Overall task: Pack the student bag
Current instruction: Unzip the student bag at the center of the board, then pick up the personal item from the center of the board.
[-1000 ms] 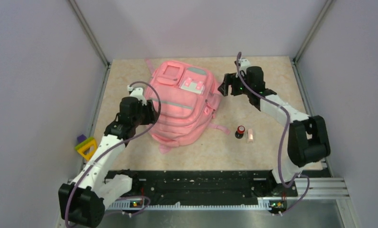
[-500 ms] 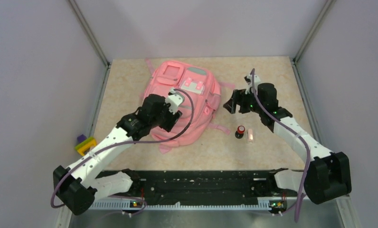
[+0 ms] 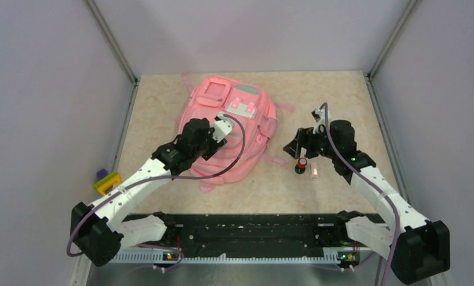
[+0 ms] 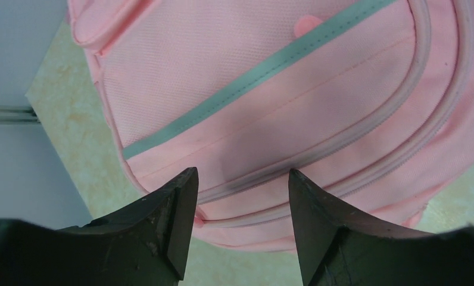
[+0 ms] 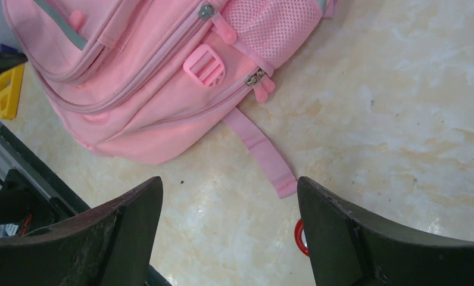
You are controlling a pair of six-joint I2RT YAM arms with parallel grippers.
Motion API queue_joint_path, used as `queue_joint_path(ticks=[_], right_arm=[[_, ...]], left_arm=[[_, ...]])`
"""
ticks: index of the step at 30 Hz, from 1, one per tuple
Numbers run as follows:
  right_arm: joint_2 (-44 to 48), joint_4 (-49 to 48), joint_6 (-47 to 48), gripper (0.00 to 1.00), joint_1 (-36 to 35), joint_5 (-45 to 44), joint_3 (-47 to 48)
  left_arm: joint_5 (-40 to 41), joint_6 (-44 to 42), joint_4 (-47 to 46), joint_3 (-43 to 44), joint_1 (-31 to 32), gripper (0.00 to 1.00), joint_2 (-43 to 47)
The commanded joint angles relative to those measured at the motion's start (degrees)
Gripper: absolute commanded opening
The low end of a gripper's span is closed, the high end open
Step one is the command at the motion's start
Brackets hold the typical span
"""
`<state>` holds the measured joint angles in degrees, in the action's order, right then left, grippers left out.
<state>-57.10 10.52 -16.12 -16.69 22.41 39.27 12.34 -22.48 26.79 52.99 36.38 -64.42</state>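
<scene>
The pink student bag lies flat at the table's middle back, with its front pockets up and zippers closed. It fills the left wrist view and the top left of the right wrist view. My left gripper is open and empty, hovering over the bag's lower front by its zipper seams. My right gripper is open and empty, right of the bag, above bare table near a loose pink strap end.
A small black item with a red top and a white-pink block lie right of the bag; the red rim shows by my right finger. A yellow and purple toy sits at the table's left edge.
My left gripper swung right from the bag's left side onto its front. My right gripper moved from the far right of the bag toward me, down near the small red-topped item.
</scene>
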Motion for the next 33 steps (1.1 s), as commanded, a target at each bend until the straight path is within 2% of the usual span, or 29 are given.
queue_joint_path(ticks=[1, 5, 9, 15, 19, 25, 33], right_arm=[[2.13, 2.07, 0.50, 0.81, 0.16, 0.79, -1.66], [3.24, 3.85, 1.08, 0.81, 0.12, 0.45, -3.24], [5.42, 5.88, 0.92, 0.81, 0.16, -0.21, -4.48], [7.86, 9.61, -1.89, 0.79, 0.16, -7.70, -4.92], [7.83, 10.83, -3.33, 0.79, 0.00, -14.07, -5.49], [6.05, 9.85, -3.97, 0.79, -0.15, -18.34, -6.57], [1.83, 6.19, -4.31, 0.79, -3.81, -20.79, -8.09]], left_arm=[[4.03, -1.95, -7.67, -0.14, 0.18, 0.61, 0.41], [6.18, -1.93, -8.73, 0.35, 0.24, 0.59, -0.53], [3.21, -1.22, -8.43, -0.06, 0.25, 0.59, -1.04], [5.87, -1.06, -11.13, -0.51, 0.21, 0.60, -2.85], [4.47, -0.80, -13.81, -0.84, 0.18, 0.61, -3.91], [-0.18, -1.54, -12.23, -1.38, 0.29, 0.63, -5.59], [-0.66, -1.42, -10.00, -3.11, 0.59, 0.67, -5.47]])
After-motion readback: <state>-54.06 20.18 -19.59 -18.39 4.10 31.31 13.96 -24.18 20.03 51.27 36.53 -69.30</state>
